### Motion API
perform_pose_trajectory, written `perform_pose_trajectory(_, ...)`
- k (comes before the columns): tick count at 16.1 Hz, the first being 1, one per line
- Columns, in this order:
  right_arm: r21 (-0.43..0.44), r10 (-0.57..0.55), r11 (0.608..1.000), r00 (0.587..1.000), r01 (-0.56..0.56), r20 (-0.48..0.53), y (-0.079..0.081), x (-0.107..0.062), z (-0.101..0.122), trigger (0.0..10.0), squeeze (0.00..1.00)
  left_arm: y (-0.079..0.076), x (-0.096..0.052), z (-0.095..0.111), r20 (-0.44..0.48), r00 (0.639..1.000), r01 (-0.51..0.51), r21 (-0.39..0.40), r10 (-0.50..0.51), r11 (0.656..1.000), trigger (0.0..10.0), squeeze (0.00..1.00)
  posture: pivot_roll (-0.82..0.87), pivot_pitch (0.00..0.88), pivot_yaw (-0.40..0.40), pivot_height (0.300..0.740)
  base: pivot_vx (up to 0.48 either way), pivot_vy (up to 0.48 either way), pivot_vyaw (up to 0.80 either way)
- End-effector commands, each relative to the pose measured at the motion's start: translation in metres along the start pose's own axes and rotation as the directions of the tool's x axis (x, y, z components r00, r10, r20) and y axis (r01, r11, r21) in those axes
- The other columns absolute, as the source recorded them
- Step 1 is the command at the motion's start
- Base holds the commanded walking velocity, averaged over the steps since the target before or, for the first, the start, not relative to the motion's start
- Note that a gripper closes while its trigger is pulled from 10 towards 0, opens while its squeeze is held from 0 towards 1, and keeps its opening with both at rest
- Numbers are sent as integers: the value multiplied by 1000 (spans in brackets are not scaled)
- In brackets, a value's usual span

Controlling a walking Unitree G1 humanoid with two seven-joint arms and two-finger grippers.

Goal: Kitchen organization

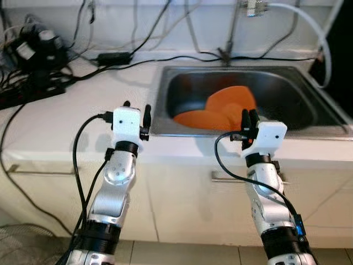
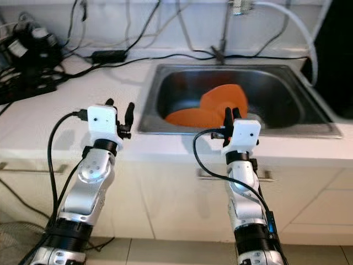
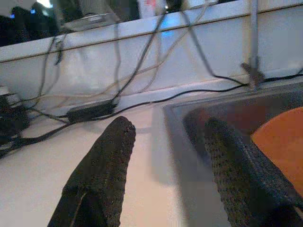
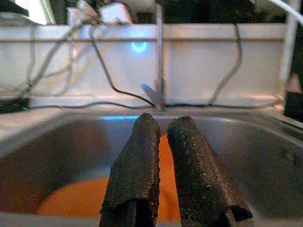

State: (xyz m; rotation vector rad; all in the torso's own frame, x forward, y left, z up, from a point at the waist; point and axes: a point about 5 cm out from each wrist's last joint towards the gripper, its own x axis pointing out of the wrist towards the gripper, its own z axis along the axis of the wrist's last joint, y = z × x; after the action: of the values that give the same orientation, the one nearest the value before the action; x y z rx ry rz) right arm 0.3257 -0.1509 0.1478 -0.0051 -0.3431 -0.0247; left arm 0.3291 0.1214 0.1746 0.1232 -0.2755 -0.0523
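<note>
Right gripper (image 1: 249, 118): fingers pressed close together, holding nothing, up at the front edge of the sink (image 1: 309, 132). Just past the fingertips, two orange plates (image 1: 220, 110) down in the sink, one flat, one leaning. Left gripper (image 1: 137, 111): fingers spread wide, holding nothing, over the white counter (image 1: 55, 121) beside the sink's left rim. Farther back, black cables (image 1: 138, 55) along the wall.
</note>
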Motion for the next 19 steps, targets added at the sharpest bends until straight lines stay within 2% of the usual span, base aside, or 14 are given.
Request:
perform_pose_trajectory(1,-17,1,1000,1000,-1,6,-1,2,4,10000,0,-4,0,-1,0,1000,0,2,0,1000,10000,0,42,13,56,740,0,-390,0)
perform_pose_trajectory(10,-20,37,999,999,-37,-21,3,4,2,10000,0,-7,-1,-3,-7,1000,18,-3,-18,1000,10000,0,44,0,61,740,0,-390,50)
perform_pose_trajectory(13,-37,43,998,999,-44,-33,3,4,1,10000,0,-9,-2,-4,-9,1000,23,-3,-23,1000,10000,0,44,0,61,740,0,-390,546)
perform_pose_trajectory(18,-7,61,998,997,-62,-39,6,4,0,10000,0,-9,-1,-5,-20,1000,21,-8,-21,1000,10000,0,46,18,55,740,0,-391,0)
perform_pose_trajectory(19,-28,69,997,996,-71,-49,6,4,-1,10000,0,-8,-1,-6,-23,1000,19,-7,-19,1000,10000,0,45,21,55,740,0,-394,0)
